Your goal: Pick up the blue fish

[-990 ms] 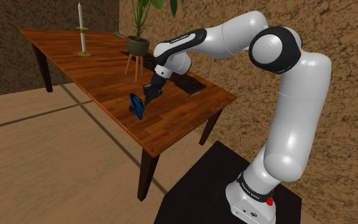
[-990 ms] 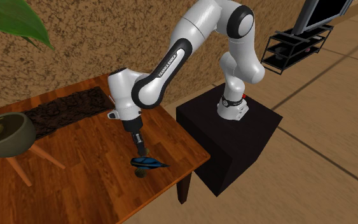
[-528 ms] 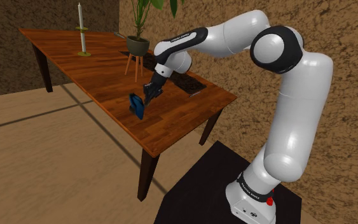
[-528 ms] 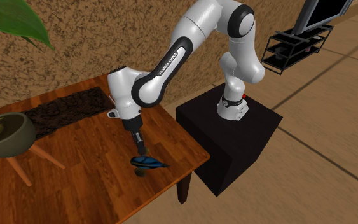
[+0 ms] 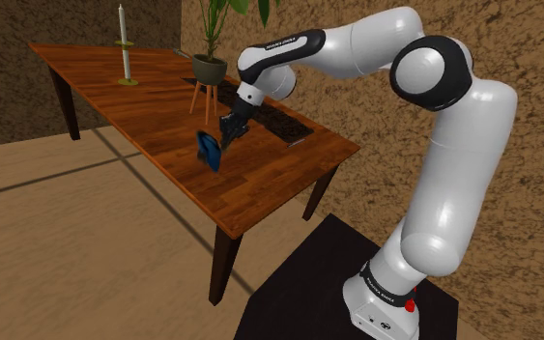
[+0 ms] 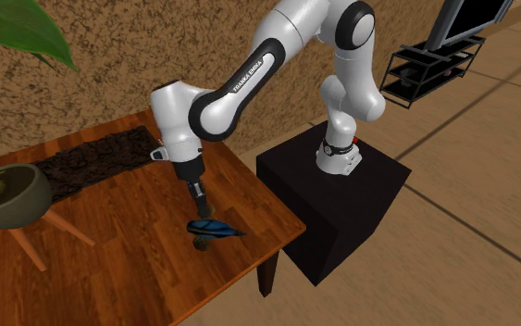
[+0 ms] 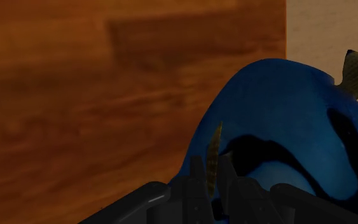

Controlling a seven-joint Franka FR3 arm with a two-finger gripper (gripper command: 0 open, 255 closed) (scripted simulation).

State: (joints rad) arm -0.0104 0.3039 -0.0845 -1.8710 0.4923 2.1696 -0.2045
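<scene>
The blue fish [image 5: 208, 149] with black markings and a yellowish tail hangs above the wooden table [image 5: 163, 116], clear of its top. My black gripper [image 5: 223, 138] is shut on it from above. In the second exterior view the fish [image 6: 214, 228] sits just under the gripper [image 6: 201, 219], near the table's corner closest to the stand. Seen from the wrist, the fish [image 7: 285, 127] is close up, with the gripper [image 7: 219, 191] clasped on its body by a small fin.
A potted plant on a small wooden stand [image 5: 207, 70] and a dark runner [image 5: 284, 124] lie behind the gripper. A candle [image 5: 123, 43] stands at the table's far end. The black stand [image 6: 337, 199] is beside the table's corner [image 6: 291, 227].
The gripper has risen with the fish in it, lifting the fish higher off the tabletop. The upper arm has swung up as well.
</scene>
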